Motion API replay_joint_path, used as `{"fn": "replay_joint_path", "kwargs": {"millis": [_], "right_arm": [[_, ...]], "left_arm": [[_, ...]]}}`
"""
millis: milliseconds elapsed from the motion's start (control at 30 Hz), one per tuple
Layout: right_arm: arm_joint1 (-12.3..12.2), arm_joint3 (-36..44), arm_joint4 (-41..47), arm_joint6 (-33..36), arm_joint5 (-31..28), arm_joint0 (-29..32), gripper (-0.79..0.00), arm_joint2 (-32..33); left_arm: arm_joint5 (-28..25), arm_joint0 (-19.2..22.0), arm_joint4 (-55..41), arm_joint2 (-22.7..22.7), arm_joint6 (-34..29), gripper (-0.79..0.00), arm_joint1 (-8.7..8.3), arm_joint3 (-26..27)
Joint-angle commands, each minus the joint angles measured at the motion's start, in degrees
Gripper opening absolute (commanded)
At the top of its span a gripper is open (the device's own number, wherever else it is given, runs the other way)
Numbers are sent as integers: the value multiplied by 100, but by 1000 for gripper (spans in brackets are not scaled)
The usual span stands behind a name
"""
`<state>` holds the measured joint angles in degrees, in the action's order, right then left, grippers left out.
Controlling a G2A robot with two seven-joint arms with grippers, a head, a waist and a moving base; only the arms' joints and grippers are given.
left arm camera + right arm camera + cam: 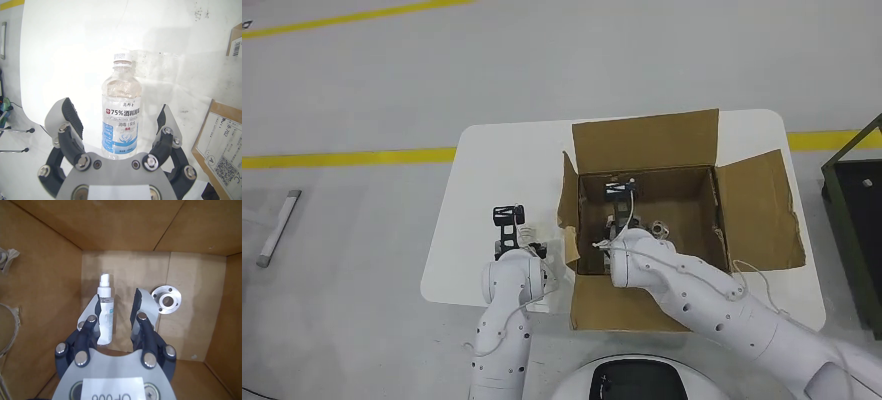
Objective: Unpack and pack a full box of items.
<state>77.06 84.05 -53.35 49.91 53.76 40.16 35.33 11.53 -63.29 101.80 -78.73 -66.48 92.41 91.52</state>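
Nearest the robot, the left tool [115, 105] hung over the white bench [75, 47] with its jaws spread wide around a clear disinfectant bottle [121, 89]. The white-capped bottle sat on the bench between the two ribbed pads [72, 115], neither of which touched it, so it was not gripped. Just beside it, farther across the bench, stood the cardboard box [642, 140] with all its flaps folded outward. The right arm reached down inside, and the right tool [117, 293] was likewise open and held nothing. A small spray bottle [104, 291] lay on the box floor between its fingers, close against one of them, while a round metal flange [166, 299] rested just outside the other finger. Beyond these lay bare cardboard up to the far wall, with scraps of tape stuck to a side wall. Judging by that layout, the unpacking looked well advanced but unfinished: one bottle was out on the bench, and at least the spray bottle and the flange remained to be lifted out (the arm hid part of the floor in the top view, so more could have been there). The whole of the repacking appeared still to be ahead.
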Motion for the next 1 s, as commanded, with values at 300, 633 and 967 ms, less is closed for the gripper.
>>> {"fn": "replay_joint_path", "kwargs": {"millis": [300,633,967], "right_arm": [[242,-550,127,-74,-184,-49,-406,-23],[422,-895,118,-80,-393,-75,-397,-40],[541,-1052,67,-72,-479,-52,-431,88]], "left_arm": [[0,0,0,0,0,0,0,0],[0,0,0,0,0,0,0,0],[0,0,0,0,0,0,0,0]]}}
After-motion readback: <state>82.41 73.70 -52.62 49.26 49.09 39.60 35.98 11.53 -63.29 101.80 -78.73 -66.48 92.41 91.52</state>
